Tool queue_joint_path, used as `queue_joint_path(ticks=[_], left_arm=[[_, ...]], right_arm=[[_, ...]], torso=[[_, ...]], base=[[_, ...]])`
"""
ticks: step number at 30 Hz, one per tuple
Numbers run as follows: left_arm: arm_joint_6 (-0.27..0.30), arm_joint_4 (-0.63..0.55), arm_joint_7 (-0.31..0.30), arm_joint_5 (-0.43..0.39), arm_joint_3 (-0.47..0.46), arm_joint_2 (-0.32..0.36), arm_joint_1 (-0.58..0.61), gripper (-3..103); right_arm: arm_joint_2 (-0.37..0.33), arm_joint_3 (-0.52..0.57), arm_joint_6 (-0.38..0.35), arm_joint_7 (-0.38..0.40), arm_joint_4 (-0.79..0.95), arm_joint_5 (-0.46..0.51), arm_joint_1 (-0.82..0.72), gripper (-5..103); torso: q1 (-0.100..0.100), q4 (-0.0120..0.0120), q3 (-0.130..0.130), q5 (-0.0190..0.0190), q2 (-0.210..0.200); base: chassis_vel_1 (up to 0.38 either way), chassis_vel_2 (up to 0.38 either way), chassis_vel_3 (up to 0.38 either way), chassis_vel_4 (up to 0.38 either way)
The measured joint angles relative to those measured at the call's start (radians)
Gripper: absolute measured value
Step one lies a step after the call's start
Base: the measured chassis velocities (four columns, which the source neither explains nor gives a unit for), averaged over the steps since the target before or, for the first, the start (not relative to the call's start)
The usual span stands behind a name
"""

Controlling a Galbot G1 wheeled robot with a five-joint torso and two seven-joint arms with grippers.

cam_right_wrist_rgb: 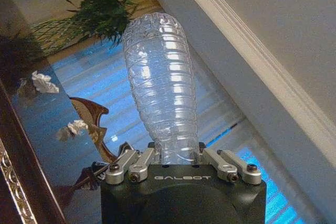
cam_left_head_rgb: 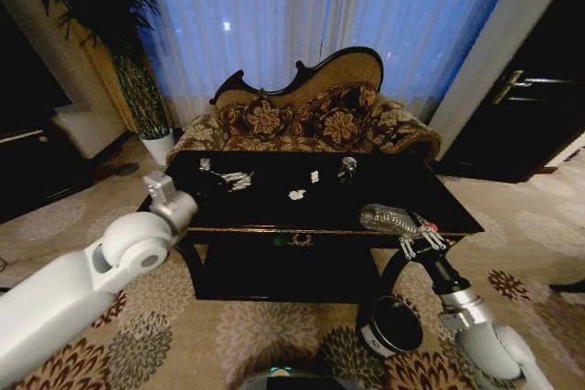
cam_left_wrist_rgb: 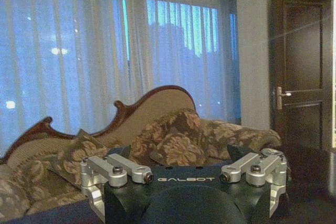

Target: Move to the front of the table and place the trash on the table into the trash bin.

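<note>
While set just in front of the flowered sofa [cam_left_head_rgb: 302, 116], spread wide across the room: the glossy black table [cam_left_head_rgb: 274, 203] with gold trim along the front edge.

Down on the carpet, in front of the table's right half: the small black trash bin [cam_left_head_rgb: 393, 326], mouth up, close beside the right arm.

Over the table's front right edge: the clear plastic bottle [cam_left_head_rgb: 386, 219], tipped on its side, lifted off the top, fat end pointing toward the table's middle. Pinched at the narrow end by the right gripper [cam_left_head_rgb: 416, 237]. Seen from the right wrist, same bottle [cam_right_wrist_rgb: 160, 87] sticking straight out from between the fingers [cam_right_wrist_rgb: 128, 163], both sides pressed tight onto it.

At the table's left front corner: the left gripper [cam_left_head_rgb: 160, 187], raised, touching nothing. Seen from the left wrist, fingers [cam_left_wrist_rgb: 113, 171] spread wide apart, nothing between them.

Toward the back right of the table top: the shiny grey wad [cam_left_head_rgb: 236, 178], well apart from both grippers.

Near the middle of the top: 2 tiny white paper bits [cam_left_head_rgb: 297, 195], 1 a little farther back [cam_left_head_rgb: 314, 175], left of both the wad and the bottle.
</note>
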Motion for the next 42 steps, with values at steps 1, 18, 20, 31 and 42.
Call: queue_joint_path(ticks=[1,18,20,31,42], left_arm=[[-0.004,0.001,0.0,0.008,-0.016,0.0,0.014,100],[-0.043,0.048,0.034,0.077,-0.398,-0.095,0.374,100],[-0.055,0.057,0.043,0.087,-0.449,-0.111,0.412,100],[-0.103,0.124,0.081,0.135,-0.518,-0.129,0.454,100],[-0.128,0.17,0.097,0.161,-0.438,-0.153,0.444,100]], right_arm=[[-0.003,0.004,-0.004,-0.005,0.004,0.025,-0.009,27],[0.005,0.072,-0.062,-0.079,-0.036,0.457,-0.141,27],[0.01,0.071,-0.067,-0.08,-0.062,0.487,-0.139,27],[0.029,0.051,-0.071,-0.07,-0.199,0.564,-0.101,27],[0.043,0.02,-0.027,-0.075,-0.364,0.596,-0.029,26]], torso=[[0.0,-0.0002,0.0,0.0001,0.0],[0.0,0.0,0.0,0.0,0.0],[0.0,0.0002,0.0,-0.0001,0.0],[0.0,0.0,0.0,0.0001,0.0],[0.0,0.0,0.0,0.0,0.0]], base=[[0.0,0.0,0.0,0.0],[0.0,0.0,0.0,0.0],[0.0,0.0,0.0,0.0],[0.0,0.0,0.0,0.0],[0.0,0.0,0.0,0.0]])
